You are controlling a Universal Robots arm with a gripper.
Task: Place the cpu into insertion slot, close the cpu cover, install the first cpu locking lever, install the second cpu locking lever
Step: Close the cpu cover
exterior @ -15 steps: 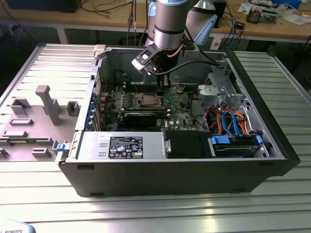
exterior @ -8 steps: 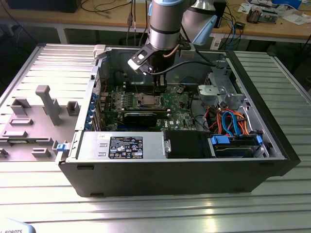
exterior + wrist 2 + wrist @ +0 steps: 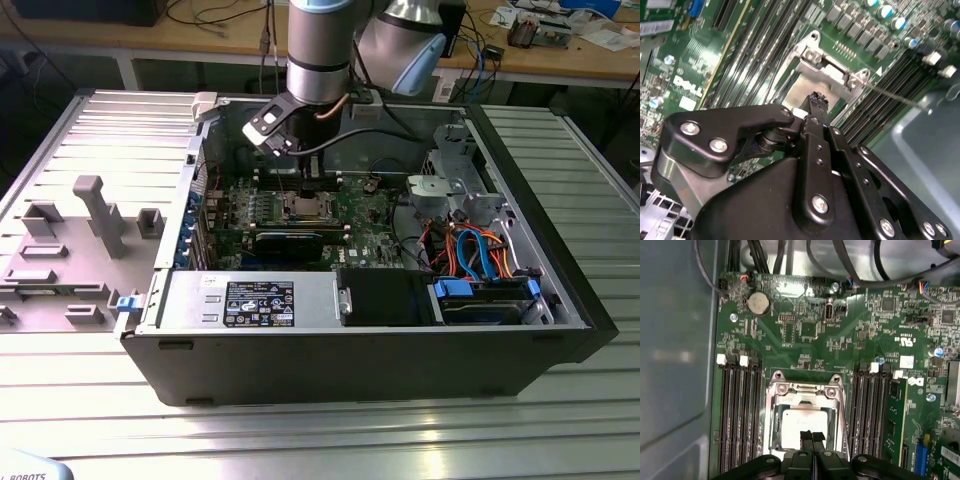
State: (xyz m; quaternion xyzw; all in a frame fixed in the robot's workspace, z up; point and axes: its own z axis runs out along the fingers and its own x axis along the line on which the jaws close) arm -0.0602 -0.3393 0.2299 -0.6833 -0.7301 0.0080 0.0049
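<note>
The cpu [image 3: 801, 422] lies flat in the insertion slot [image 3: 774, 412] on the green motherboard [image 3: 850, 340], its silver-grey top showing. The cpu cover [image 3: 807, 390] is a silvery frame lying down around the chip. My gripper [image 3: 813, 436] hangs right over the chip's near edge, fingers pressed together and holding nothing. In the second wrist view the gripper [image 3: 818, 100] points at the cover's hinge side [image 3: 827, 72], and a thin locking lever [image 3: 900, 97] sticks out sideways from the socket. In the exterior view the gripper [image 3: 304, 190] reaches down into the case just above the socket [image 3: 305, 208].
Long memory slots [image 3: 740, 415] flank the socket on both sides, one holding a memory stick [image 3: 895, 420]. A black graphics card [image 3: 288, 240] lies in front of the socket. Drive cage and cables [image 3: 470, 250] fill the case at the exterior view's right. Case walls [image 3: 350, 350] surround the board.
</note>
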